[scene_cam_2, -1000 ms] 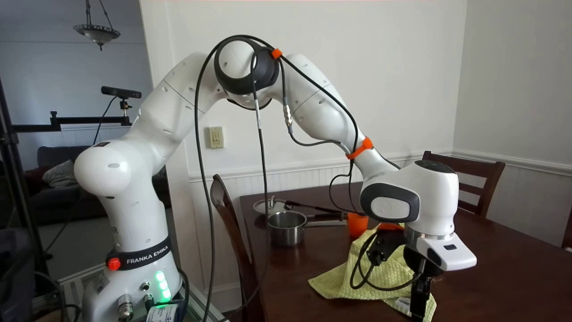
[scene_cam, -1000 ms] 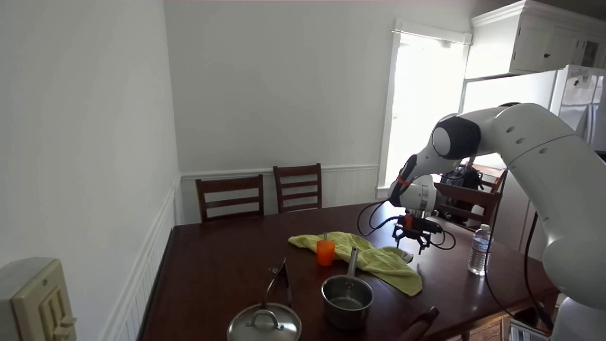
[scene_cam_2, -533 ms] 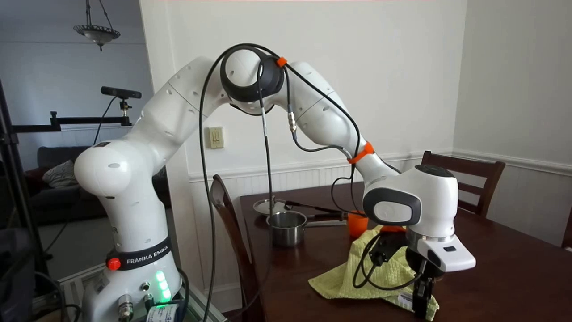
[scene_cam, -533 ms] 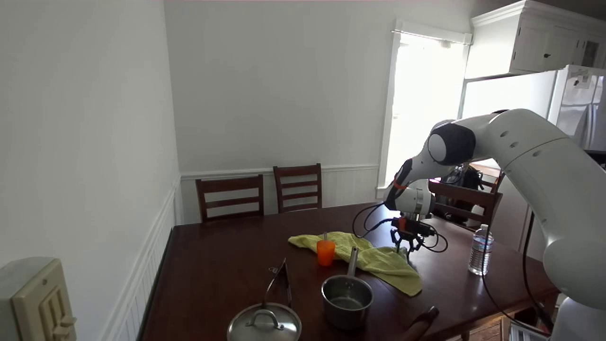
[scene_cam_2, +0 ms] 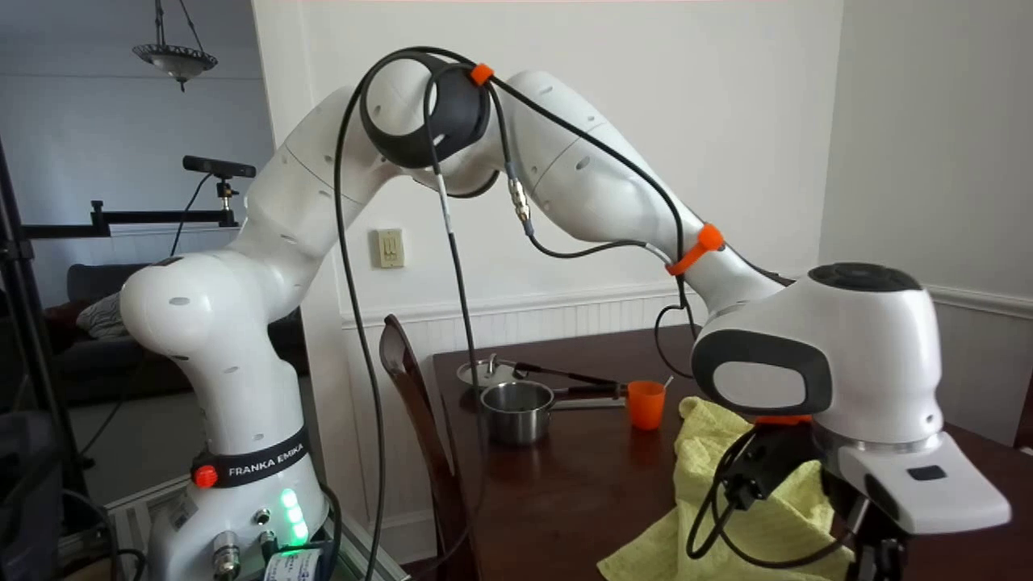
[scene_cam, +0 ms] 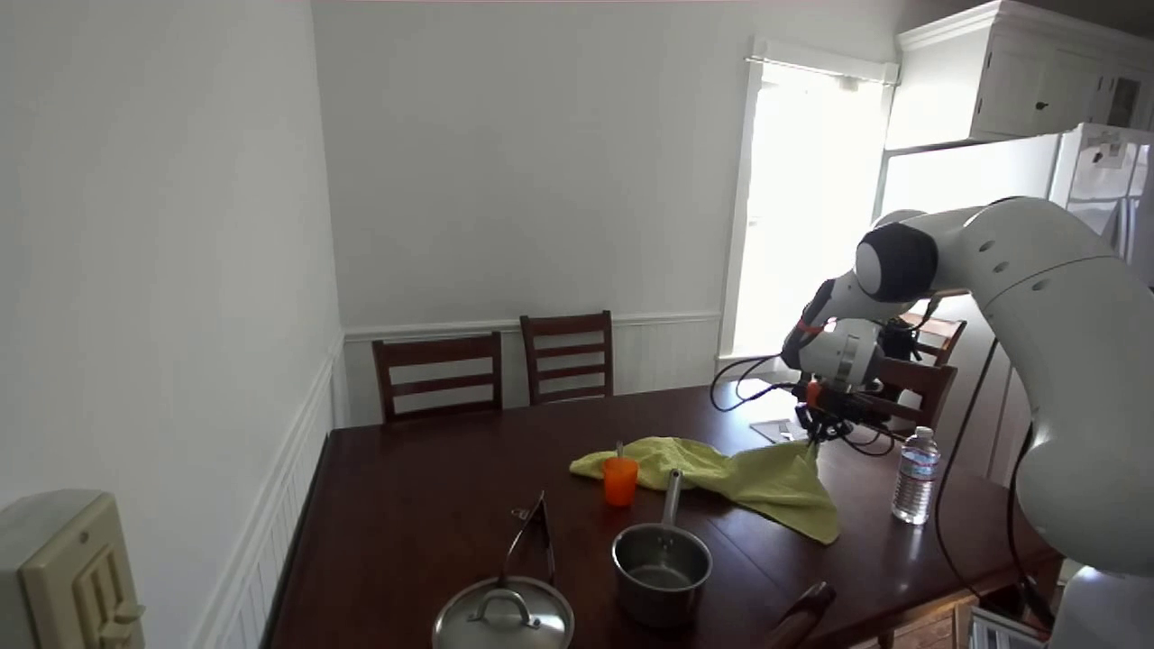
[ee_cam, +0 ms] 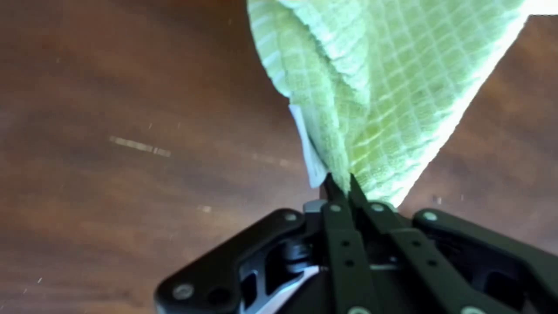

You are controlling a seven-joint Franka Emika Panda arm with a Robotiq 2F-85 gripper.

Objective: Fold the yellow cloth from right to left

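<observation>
- The yellow cloth lies bunched on the desk; in an exterior view we lose parts of it behind the orange cup and the handle of the saucepan; whether cup and cloth touch, we cannot tell;
- In an exterior view the arm covers much of the cloth, and the bottom edge cuts off its near side;
- In the wrist view the upper edge cuts the cloth off, and it looks pale green to us; a bright white patch in the corner shows too little for us to name;
- The lid and a wooden chair run out of the bottom of an exterior view;
- A thin pale stick leans in the cup; too small for us to say what it is;
- Gripper pinching a narrowed end of the cloth; its fingers nearly pressed together, with fabric between the tips; a white label at the cloth's edge sits just beside one of them;
- In an exterior view we see the cloth slope up to the gripper; in an exterior view the bottom edge hides the gripper's tips, so for the grip we go by the wrist view.
</observation>
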